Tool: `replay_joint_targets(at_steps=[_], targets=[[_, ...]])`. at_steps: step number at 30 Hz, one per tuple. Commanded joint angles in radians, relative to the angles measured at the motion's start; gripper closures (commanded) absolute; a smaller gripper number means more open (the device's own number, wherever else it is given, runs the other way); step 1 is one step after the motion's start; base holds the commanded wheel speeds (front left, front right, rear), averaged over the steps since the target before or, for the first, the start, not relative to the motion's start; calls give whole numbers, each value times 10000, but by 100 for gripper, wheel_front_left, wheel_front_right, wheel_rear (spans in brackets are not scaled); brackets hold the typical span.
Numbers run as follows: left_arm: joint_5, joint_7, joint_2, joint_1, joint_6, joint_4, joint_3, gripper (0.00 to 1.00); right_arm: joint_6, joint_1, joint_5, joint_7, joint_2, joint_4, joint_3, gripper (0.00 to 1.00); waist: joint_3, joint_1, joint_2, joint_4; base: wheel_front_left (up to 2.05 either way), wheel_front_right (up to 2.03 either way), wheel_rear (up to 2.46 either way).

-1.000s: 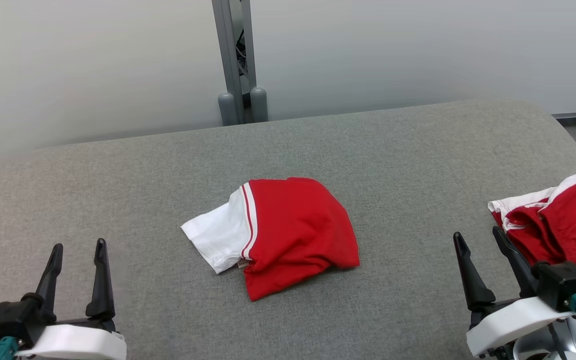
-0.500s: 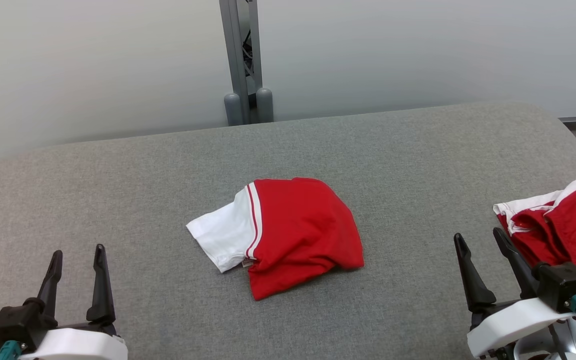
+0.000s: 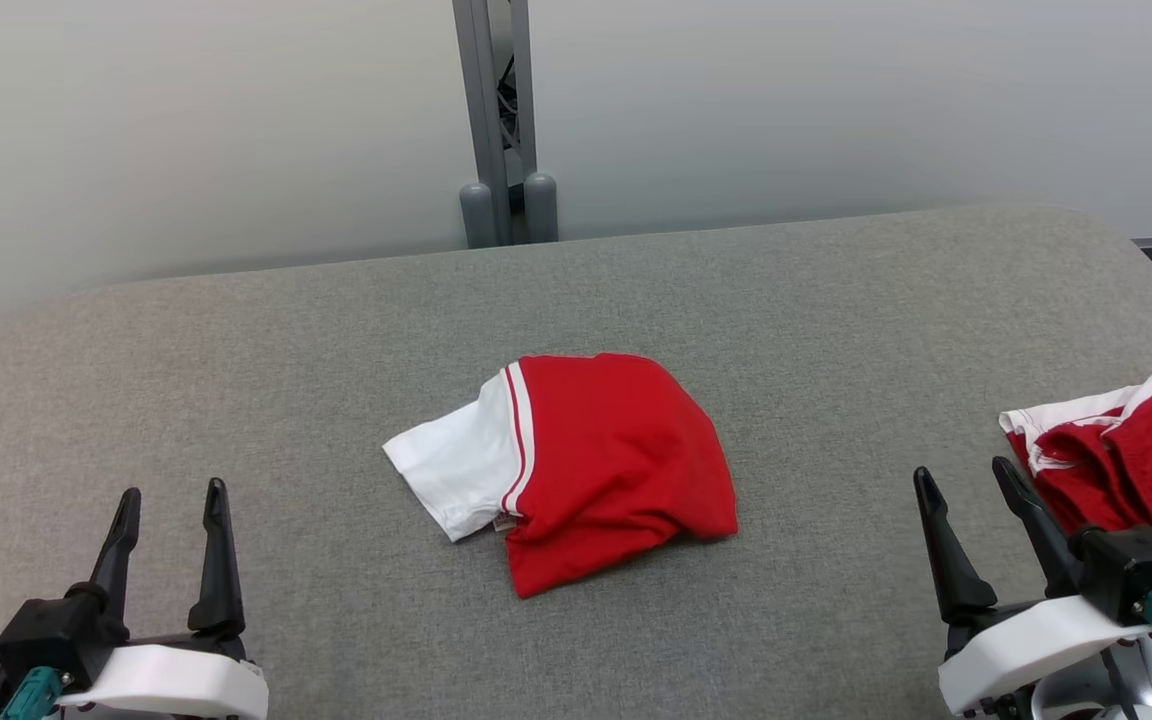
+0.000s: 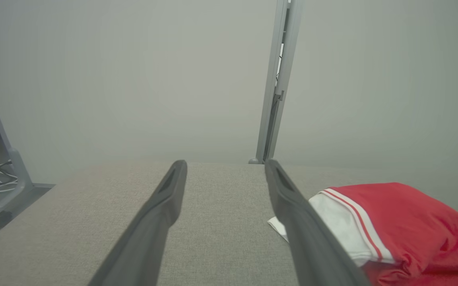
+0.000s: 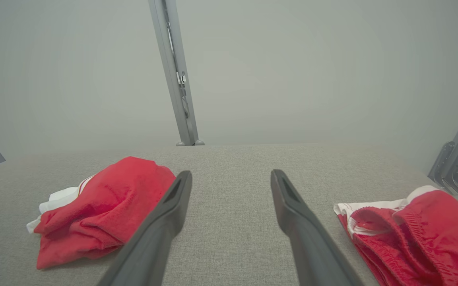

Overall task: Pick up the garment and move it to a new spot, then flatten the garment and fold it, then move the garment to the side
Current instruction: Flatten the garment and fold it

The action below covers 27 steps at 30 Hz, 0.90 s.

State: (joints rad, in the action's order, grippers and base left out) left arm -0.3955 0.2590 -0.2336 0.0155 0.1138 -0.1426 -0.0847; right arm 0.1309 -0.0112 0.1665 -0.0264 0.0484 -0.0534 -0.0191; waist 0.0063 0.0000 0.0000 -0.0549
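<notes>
— Garment (image 3: 586, 470) position in the head view, please?
— Red with a white part, bunched in a loose heap at the middle of the grey bench (image 3: 236, 380), white part toward the robot's left. The left claw (image 3: 174, 490) sits at the near left, fingers apart and holding nothing, well apart from the heap. The right claw (image 3: 964, 470) sits at the near right, also spread and empty, near a second garment (image 3: 1136, 450), red and white, at the bench's right edge.
— And the left wrist view?
— The left claw (image 4: 226, 163) has its fingers wide apart over bare bench. The garment (image 4: 404, 222) lies to their right, its white part partly hidden behind the right-hand finger. A grey post (image 4: 276, 79) stands past the far edge.
— Right wrist view?
— The right claw (image 5: 231, 174) is spread wide with nothing between the fingers. The garment (image 5: 105, 206) lies left of them, and the second garment (image 5: 420, 226) lies crumpled to their right. Neither touches a finger.
</notes>
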Motion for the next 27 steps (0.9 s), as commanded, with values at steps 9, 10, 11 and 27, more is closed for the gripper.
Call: replay_joint_targets(at_steps=[9, 10, 11, 27], targets=[[266, 43, 271, -643, -314, 45, -334, 0, -4, -1055, -488, 479, 43, -492, -891, 0, 374, 0, 0, 1143, 0, 0, 0], [287, 42, 330, -696, -321, 35, -374, 0, -4, -1261, -529, 552, 40, -644, -1153, 0, 438, 0, 0, 1304, 0, 0, 0], [317, 43, 414, -768, -338, 42, -396, 0, -4, -1506, -520, 628, 46, -816, -1392, 0, 505, 0, 0, 1484, 0, 0, 0], [749, 42, 1496, -2371, -1402, -802, -1144, 0, -7, -6239, 829, 2178, 783, -5385, -5219, 0, 1817, 0, 0, 4231, 0, 0, 0]])
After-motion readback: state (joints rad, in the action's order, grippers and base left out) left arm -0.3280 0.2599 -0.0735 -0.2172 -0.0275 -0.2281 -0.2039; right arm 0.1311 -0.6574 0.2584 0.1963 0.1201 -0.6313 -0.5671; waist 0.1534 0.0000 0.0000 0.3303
